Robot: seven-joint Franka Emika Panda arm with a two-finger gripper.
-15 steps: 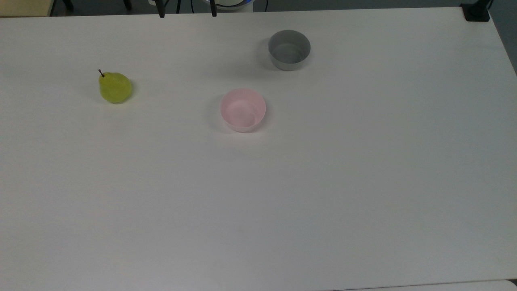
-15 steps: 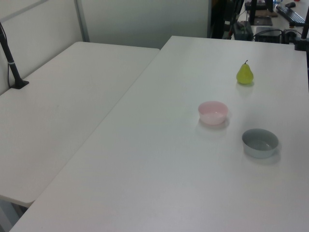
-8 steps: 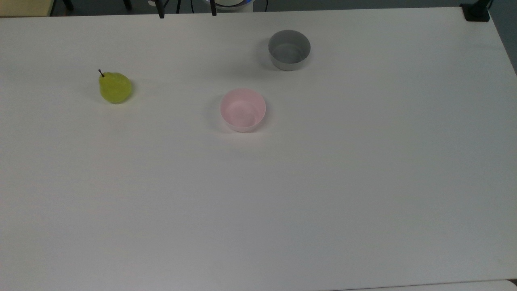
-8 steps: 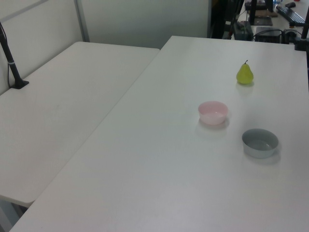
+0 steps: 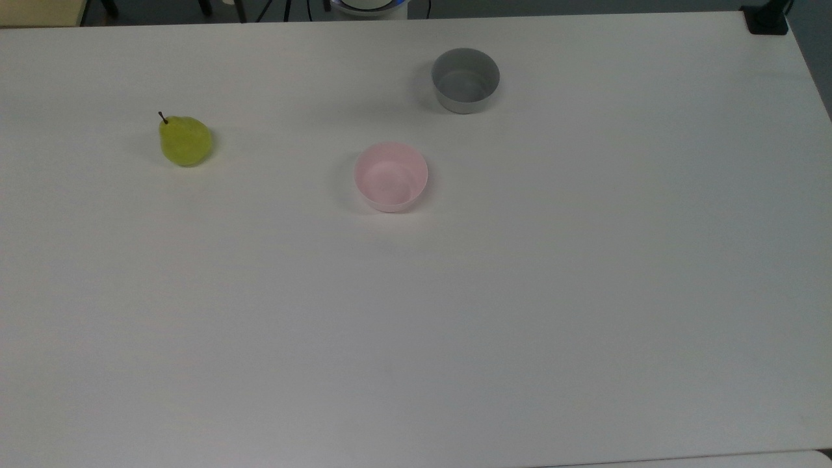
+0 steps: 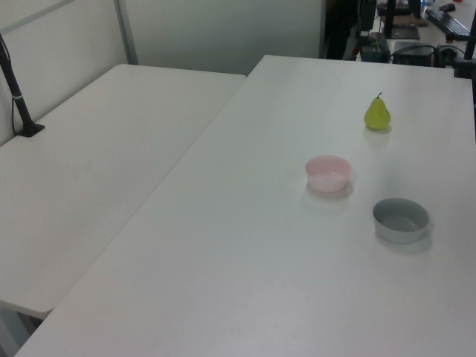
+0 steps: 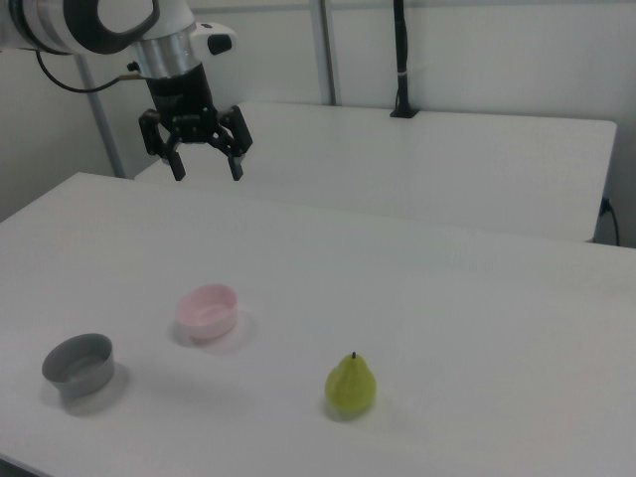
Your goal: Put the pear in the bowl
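- Gripper hangs high over the far side of the worktop, fingers spread wide, nothing between them.
- Pear stands upright on the worktop, stem up, well apart from both bowls; at the top view's left, and in the right view nearest the camera.
- Pink bowl sits near mid-worktop, empty, mouth up. Grey bowl stands near it, also empty, toward the top view's upper edge.
- Judgement: the grasp is not yet begun; the whole approach to the pear lies ahead.
- Risk: the pear's rounded, tapering body may squirt out or topple if the fingers close too high on the neck or off-centre.
- Risk: the two bowls are alike in size and stand near each other; a release aimed loosely could land in the grey one.
- Risk: the pink bowl looks light; a pear dropped from height or striking the rim could tip it or push it along the worktop.
- Hard to make out: the pear's far side and its footing; whether it leans at all I cannot tell.
- Cut off: in the right view the arm's upper links run out of frame.
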